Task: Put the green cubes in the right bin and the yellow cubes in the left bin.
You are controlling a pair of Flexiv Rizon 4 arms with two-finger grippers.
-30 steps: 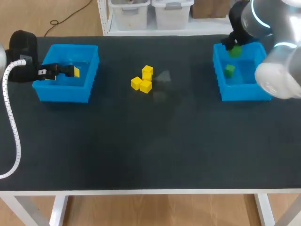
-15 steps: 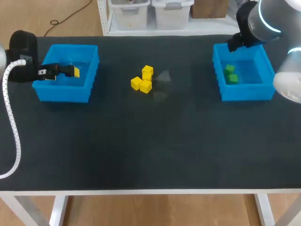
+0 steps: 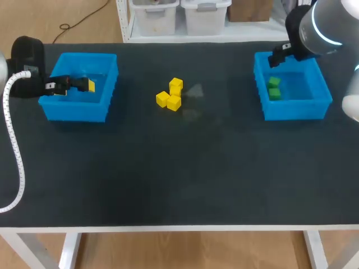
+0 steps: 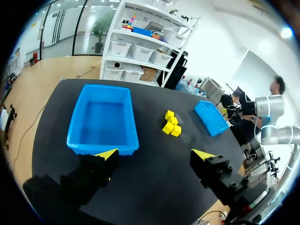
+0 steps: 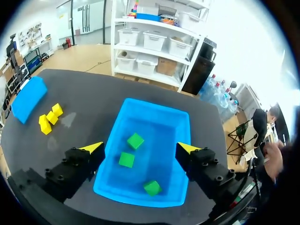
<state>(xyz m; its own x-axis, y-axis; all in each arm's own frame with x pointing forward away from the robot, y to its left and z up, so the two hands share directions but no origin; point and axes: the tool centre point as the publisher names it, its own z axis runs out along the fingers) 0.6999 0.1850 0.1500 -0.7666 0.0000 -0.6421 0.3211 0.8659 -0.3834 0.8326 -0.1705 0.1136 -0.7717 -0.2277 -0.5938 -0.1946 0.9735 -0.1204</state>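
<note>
1. Green cubes (image 5: 134, 140) are lying in your right bin (image 5: 157, 107), seemingly done.
2. Yellow cubes (image 3: 170, 94) are sitting mid bench (image 3: 179, 168), awaiting the left bin (image 4: 101, 119).
3. Left pincer (image 4: 154, 157) and right pincer (image 5: 140, 147) are hanging spread, empty.

The table (image 3: 168, 179) had a matt top. The bins (image 3: 294, 110) looked like smooth, glossy plastic. The yellow cubes (image 3: 174, 103) looked smooth.

Not much to report besides the table (image 3: 185, 179) from where I'm sitting. It's got a dark matte top, a white strip (image 3: 179, 228) along the near edge, and white legs (image 3: 317, 249) underneath. There's a couple of pale smudgy patches (image 3: 194, 90) on the surface a bit past the middle, one just behind the other. Can't tell if they're marks or glare.
</note>
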